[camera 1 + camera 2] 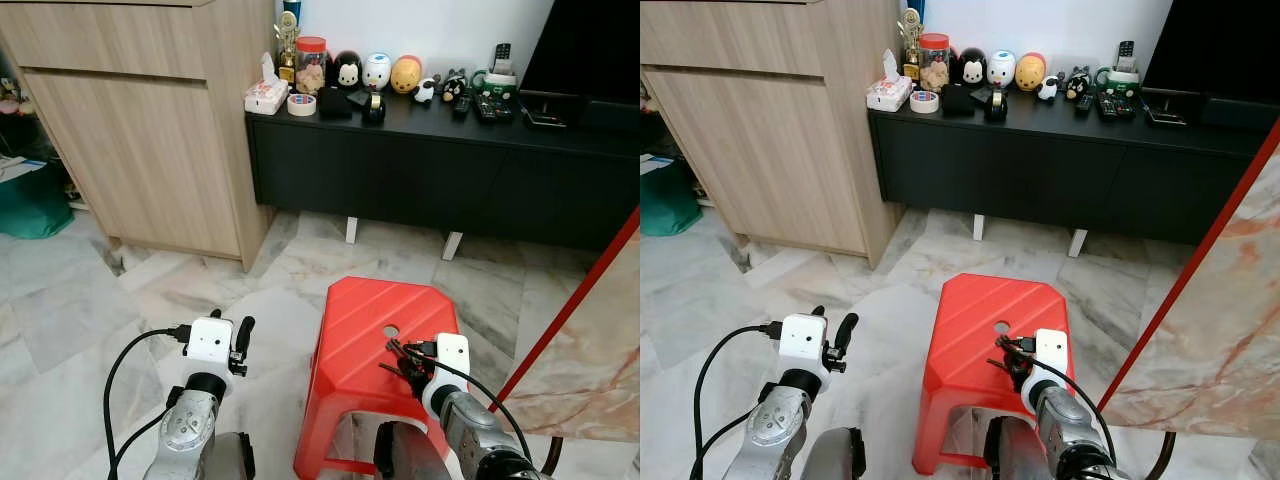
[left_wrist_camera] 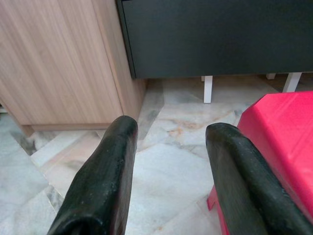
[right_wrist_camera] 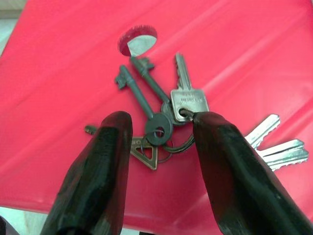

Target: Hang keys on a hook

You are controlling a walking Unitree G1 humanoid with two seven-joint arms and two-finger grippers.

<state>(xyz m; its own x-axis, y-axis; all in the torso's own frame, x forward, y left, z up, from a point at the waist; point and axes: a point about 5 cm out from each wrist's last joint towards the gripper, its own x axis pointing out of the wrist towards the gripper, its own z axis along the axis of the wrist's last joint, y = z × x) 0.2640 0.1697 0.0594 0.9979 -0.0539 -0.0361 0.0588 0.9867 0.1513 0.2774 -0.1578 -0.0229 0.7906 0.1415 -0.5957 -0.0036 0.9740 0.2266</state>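
Red plastic, ribbed on top, makes up the stool (image 1: 365, 350) that carries the keys (image 3: 168, 120); they lie near its right edge, just beside the round hole (image 3: 138, 36) in the seat. The right gripper (image 3: 161, 142) is low over the bunch with its fingers spread wide, one on each side of the ring, not yet closed on anything. The step in hand looks like the pickup: next the fingers would need to drop a little and pinch the ring or the key heads. No hook can be made out. The bunch holds two dark old-style keys with long shafts, several flat silver keys fanned out, and a small brass one. The left gripper (image 1: 240, 345) hangs beside the stool's left edge, fingers apart and holding nothing.
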